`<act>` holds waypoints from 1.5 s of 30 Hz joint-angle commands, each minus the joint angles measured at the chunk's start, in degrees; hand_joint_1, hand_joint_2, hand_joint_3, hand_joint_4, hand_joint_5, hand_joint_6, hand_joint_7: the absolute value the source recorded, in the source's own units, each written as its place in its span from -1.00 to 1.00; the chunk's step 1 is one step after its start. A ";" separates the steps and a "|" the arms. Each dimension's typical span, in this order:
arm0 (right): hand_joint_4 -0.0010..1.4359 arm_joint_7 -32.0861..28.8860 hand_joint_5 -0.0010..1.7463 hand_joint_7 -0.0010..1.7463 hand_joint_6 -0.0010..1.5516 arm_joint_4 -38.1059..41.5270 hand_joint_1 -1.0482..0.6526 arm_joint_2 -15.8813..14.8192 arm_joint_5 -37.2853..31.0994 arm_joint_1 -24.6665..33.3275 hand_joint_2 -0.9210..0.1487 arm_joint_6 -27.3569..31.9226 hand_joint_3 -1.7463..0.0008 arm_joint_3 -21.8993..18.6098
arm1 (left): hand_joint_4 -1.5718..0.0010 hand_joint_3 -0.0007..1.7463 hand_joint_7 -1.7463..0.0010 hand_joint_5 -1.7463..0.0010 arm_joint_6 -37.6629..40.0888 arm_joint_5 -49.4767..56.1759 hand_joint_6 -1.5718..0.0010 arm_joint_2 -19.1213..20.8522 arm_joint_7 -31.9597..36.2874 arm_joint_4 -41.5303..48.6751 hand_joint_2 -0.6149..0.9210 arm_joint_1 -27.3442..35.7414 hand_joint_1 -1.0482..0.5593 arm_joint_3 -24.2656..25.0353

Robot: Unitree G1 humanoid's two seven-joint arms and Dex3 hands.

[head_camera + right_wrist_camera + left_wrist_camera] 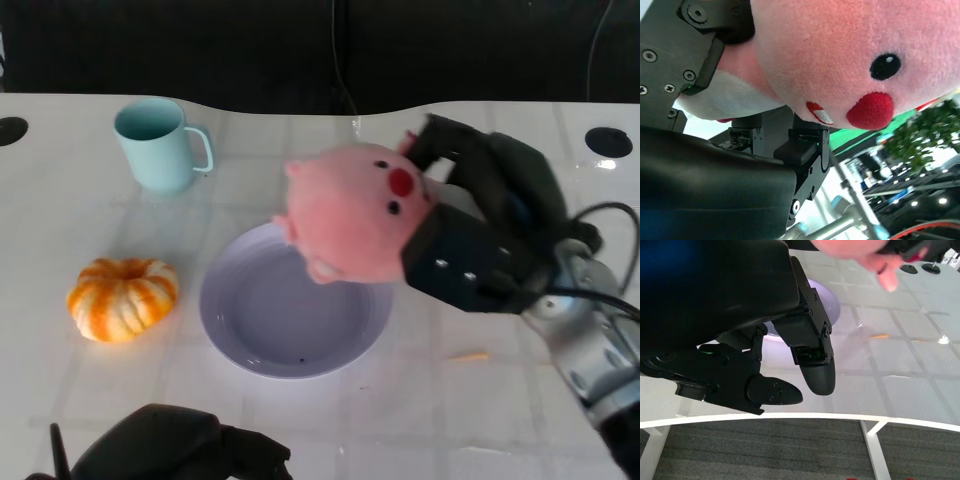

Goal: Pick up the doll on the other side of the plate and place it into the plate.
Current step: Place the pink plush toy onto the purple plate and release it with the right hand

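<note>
Left hand [180, 445] idle, fingers apart, holding nothing; right hand [480, 230] grips pink pig doll [355, 225] above plate [295, 315] far rim | left wrist: nothing held | right wrist: doll fills view; I fear releasing now tips it off the rim.

A pink plush doll [358, 212] with black eyes and a red nose hung in the air, gripped by the right hand [480, 235], over the far right rim of a pale lilac plate [262, 350]. The round plate lay flat on the white table, nothing in it.
</note>
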 commanded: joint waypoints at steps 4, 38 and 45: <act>0.34 0.92 1.00 1.00 0.02 1.28 0.05 3.49 -1.15 -3.83 0.20 0.43 -0.58 3.11 | 0.12 -0.73 0.28 -0.80 -0.30 0.17 -0.14 -0.51 0.77 0.83 1.00 -0.39 0.11 -0.31; -0.81 18.02 -0.55 -0.99 -0.54 -3.11 -0.51 0.37 -6.65 -2.68 -1.00 4.26 0.70 12.23 | 0.11 -0.72 0.29 -0.77 -1.62 0.40 -0.15 -0.56 1.19 1.74 1.00 -0.87 0.09 -0.16; -0.78 19.86 -0.50 -0.98 -0.51 -10.81 -0.49 -2.50 -5.55 1.26 -1.00 4.15 0.72 10.37 | 0.12 -0.70 0.29 -0.74 -1.45 0.49 -0.15 -0.47 0.90 1.88 1.00 -0.98 0.07 -0.15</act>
